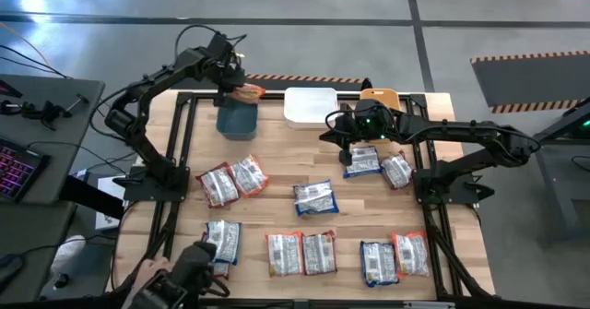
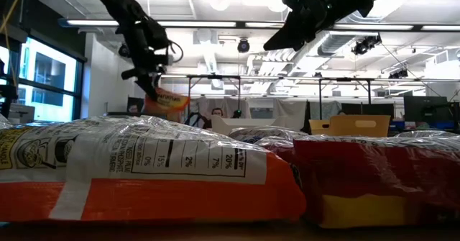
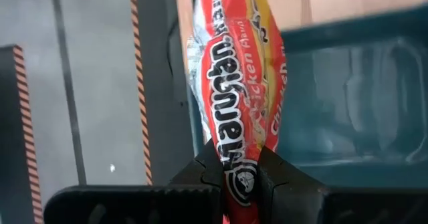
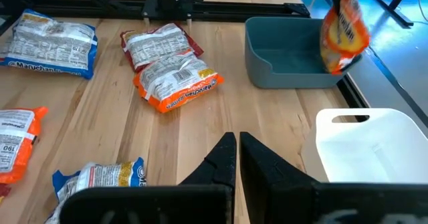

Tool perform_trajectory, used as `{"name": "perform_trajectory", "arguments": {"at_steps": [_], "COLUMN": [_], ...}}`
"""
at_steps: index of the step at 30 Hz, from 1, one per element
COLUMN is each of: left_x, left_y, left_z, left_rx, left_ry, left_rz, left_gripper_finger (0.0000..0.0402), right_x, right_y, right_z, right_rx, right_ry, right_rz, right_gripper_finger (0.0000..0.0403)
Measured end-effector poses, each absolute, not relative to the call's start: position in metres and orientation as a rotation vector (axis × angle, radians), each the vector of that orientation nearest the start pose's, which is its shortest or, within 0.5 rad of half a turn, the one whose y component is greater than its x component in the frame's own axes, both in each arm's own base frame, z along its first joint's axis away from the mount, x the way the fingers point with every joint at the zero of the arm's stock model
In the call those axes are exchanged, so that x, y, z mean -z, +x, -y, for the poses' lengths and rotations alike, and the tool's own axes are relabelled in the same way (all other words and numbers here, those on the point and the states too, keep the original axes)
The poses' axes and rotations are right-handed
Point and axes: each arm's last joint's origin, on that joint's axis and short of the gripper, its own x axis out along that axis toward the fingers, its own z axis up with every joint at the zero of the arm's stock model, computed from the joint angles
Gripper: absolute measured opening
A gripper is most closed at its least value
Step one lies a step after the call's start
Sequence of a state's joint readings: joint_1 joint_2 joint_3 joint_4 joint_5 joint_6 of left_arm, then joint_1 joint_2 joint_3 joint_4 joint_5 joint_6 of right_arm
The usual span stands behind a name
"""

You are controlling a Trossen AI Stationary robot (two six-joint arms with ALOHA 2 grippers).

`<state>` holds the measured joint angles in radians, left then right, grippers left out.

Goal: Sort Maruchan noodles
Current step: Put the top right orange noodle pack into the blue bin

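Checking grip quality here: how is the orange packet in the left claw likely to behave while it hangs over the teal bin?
Probably floppy: the orange packet is pinched at one end by the left claw, and its wrapper creases there. Likely light, since that edge pinch alone carries it above the teal bin. The glossy film looks slippery, so it could slide out if jolted.

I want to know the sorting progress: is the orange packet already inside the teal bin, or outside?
Outside: the left gripper is shut on the orange packet, which hangs above the teal bin.
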<state>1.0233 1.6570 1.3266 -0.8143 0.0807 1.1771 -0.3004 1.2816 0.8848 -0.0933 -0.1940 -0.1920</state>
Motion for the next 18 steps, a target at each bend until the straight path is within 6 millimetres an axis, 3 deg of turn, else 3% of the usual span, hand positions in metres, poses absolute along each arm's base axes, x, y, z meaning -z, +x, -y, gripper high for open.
{"name": "perform_trajectory", "arguments": {"at_steps": [18], "left_x": [-0.254], "left_y": [0.168], "left_z": [-0.299], "left_rx": [-0.157], "left_ry": [0.363], "left_rz": [-1.155], "left_gripper_finger": [0.0025], "right_x": [-0.272], "right_y": [0.268], "right_z": [0.076], "right_rx": [0.035], "right_ry": [-0.063], "right_rz": [-0.479], "right_gripper_finger": [0.0000]}}
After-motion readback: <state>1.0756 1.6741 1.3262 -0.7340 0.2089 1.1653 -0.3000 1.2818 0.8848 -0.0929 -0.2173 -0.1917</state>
